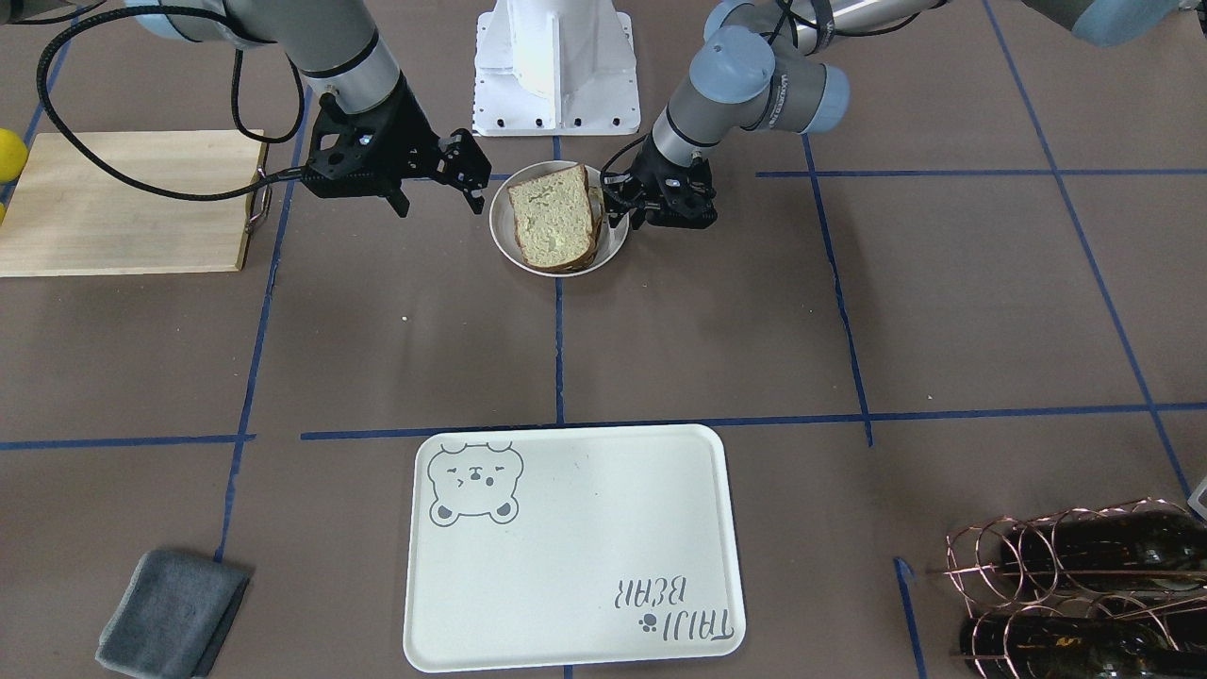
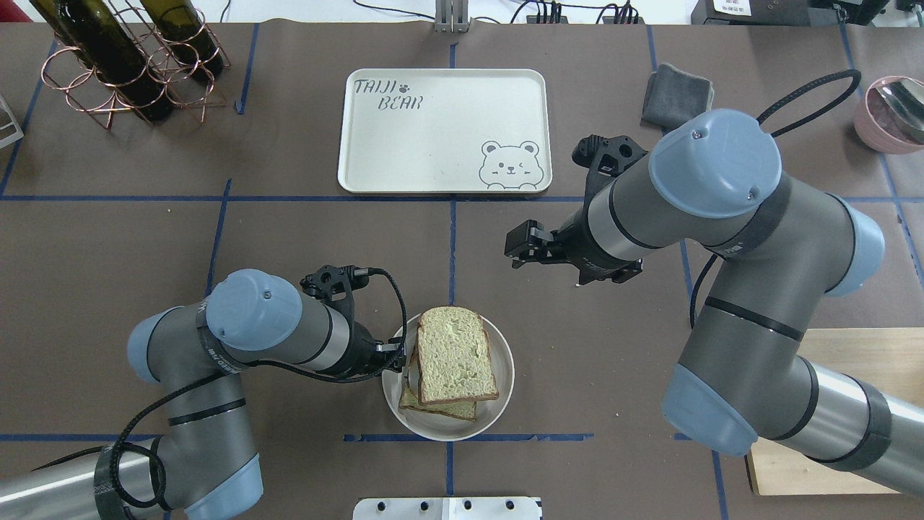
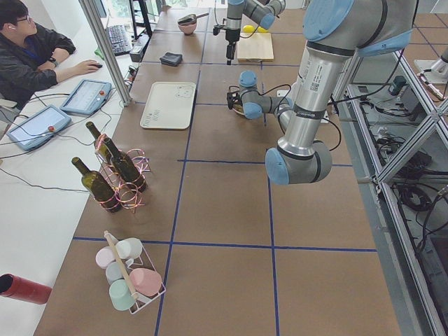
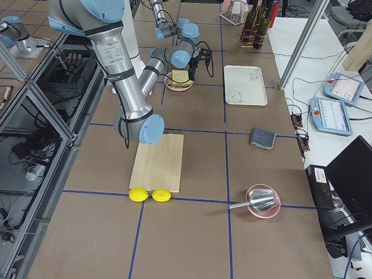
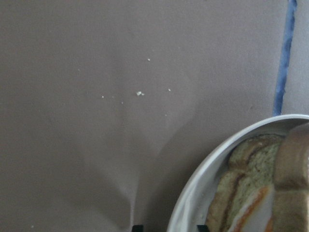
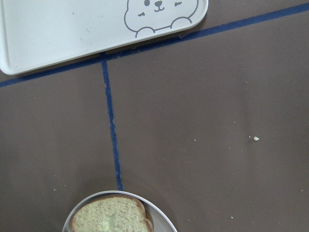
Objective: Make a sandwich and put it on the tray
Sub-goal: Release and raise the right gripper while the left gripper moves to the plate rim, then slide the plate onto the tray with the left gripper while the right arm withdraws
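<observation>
The sandwich [image 1: 554, 217] lies on a small round white dish [image 1: 504, 236] near the robot's base: two speckled bread slices [image 2: 453, 354] stacked slightly askew. The left wrist view shows white egg with orange yolk [image 5: 246, 212] between them. My left gripper [image 2: 393, 354] is at the dish's left rim [image 5: 212, 159], and its two fingertips straddle that rim, closing on it. My right gripper [image 2: 534, 253] is open and empty, above the table between dish and tray. The cream bear tray [image 2: 433, 130] lies bare at the far side; it also shows in the right wrist view [image 6: 58, 34].
A wooden board [image 2: 852, 404] lies under my right arm's side, with two lemons [image 4: 150, 195] beyond it. A grey cloth [image 2: 675, 97] and a pink bowl [image 2: 891, 112] are far right. A copper rack with wine bottles [image 2: 123, 65] stands far left.
</observation>
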